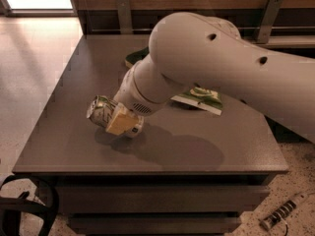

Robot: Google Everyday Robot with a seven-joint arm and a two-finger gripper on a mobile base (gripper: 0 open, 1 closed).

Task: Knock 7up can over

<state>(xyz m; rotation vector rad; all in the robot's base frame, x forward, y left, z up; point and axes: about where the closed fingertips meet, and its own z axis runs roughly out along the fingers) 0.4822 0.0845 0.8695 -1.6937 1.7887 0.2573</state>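
Observation:
The 7up can [101, 109] is a silver can with green markings. It lies tipped on its side, its top facing left, low over the left middle of the grey table [69, 146]. My gripper [117, 119] is shut on the can; a tan finger pad [121, 123] lies across the can's near side. The other finger is hidden behind the can. I cannot tell whether the can touches the tabletop. A shadow lies just under it.
A green and white chip bag [202, 96] lies on the table to the right, partly under my arm. Another green object [134, 59] shows behind the arm. A power strip [283, 213] and a black chair-like frame stand on the floor.

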